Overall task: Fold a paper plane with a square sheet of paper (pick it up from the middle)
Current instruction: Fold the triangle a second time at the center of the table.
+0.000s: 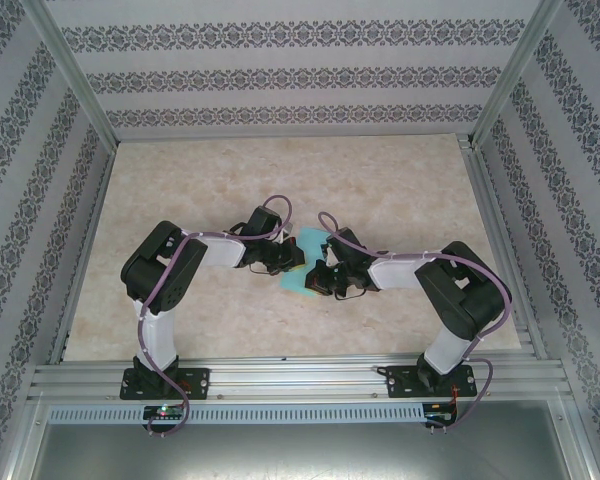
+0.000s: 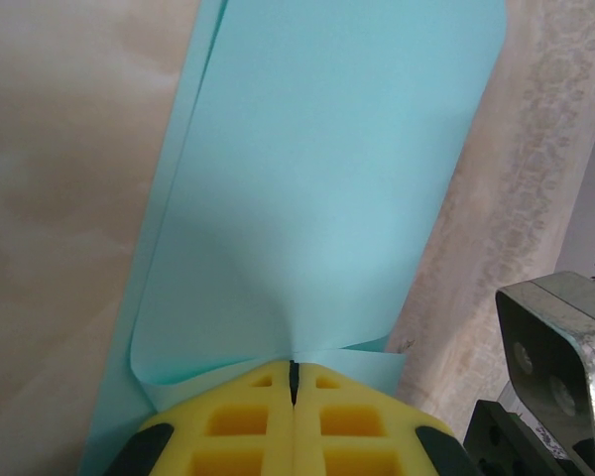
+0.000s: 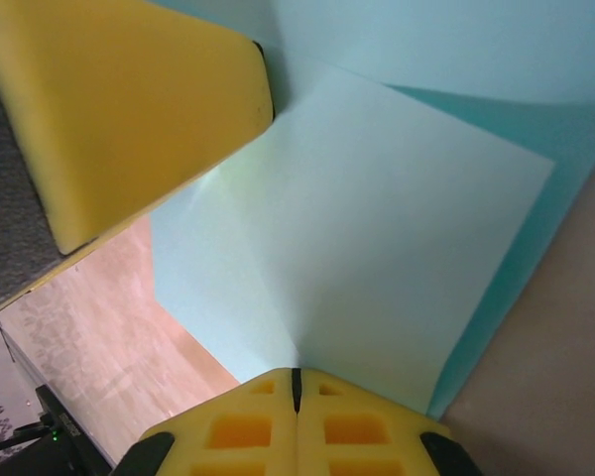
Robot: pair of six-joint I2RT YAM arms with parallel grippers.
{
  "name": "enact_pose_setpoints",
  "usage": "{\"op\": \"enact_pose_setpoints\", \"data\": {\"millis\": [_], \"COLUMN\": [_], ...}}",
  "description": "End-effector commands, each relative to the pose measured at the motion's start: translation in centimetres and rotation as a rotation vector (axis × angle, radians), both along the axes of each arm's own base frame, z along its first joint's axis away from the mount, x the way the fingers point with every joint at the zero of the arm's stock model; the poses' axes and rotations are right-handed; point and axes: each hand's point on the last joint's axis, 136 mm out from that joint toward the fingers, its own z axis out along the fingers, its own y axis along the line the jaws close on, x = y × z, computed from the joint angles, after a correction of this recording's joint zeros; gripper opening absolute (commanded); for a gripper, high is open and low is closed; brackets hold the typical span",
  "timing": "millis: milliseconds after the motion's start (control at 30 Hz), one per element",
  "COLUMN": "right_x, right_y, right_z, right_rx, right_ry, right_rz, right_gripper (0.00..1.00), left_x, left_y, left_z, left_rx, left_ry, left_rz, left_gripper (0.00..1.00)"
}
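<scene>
1. The left gripper (image 2: 294,375), just left of the table's (image 1: 180,180) middle, was clamped tight on one edge of the sheet of paper (image 2: 317,178), which puckered at the pinch.
2. The sheet sat curled over the table's middle, between both grippers. It looked light, limp and easily creased, so holds near its edges seemed safest.
3. The right gripper (image 3: 296,379), just right of the table's middle, was pinched on a folded-over layer of the sheet.
4. Open tabletop toward the table's far edge and both sides left room to move.

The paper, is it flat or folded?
Folded over: the paper lies in two layers, the upper curving loosely above the lower. The left gripper and the right gripper each pinch it.
</scene>
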Motion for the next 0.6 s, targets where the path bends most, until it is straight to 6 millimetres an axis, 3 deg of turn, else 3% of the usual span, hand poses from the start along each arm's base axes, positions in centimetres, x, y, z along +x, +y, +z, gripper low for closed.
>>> {"op": "enact_pose_setpoints", "data": {"millis": [0,367,467,567], "right_x": [-3.4,-3.7,-3.7,-3.5], "right_y": [-3.2,-3.9,-3.9,-3.9], "right_z": [-5.1,-5.2,-5.2,-5.1], "right_rx": [-0.165,-0.197,-0.198,-0.199], "right_ry": [0.141,0.132,0.133,0.129], "right_rz": [-0.011,-0.016,-0.017,-0.018], "right_gripper": [0.01,0.0,0.0,0.0], "left_x": [-0.9,-0.3,-0.8,-1.3], "left_y": [1.0,0.0,-0.7,-1.3], "left_z": [-1.3,3.5,4.1,3.4], "left_rx": [0.062,0.023,0.006,0.013], "left_ry": [0.031,-0.064,-0.074,-0.057], "left_rz": [-0.005,-0.063,-0.081,-0.098], "left_gripper": [0.0,0.17,0.18,0.16]}}
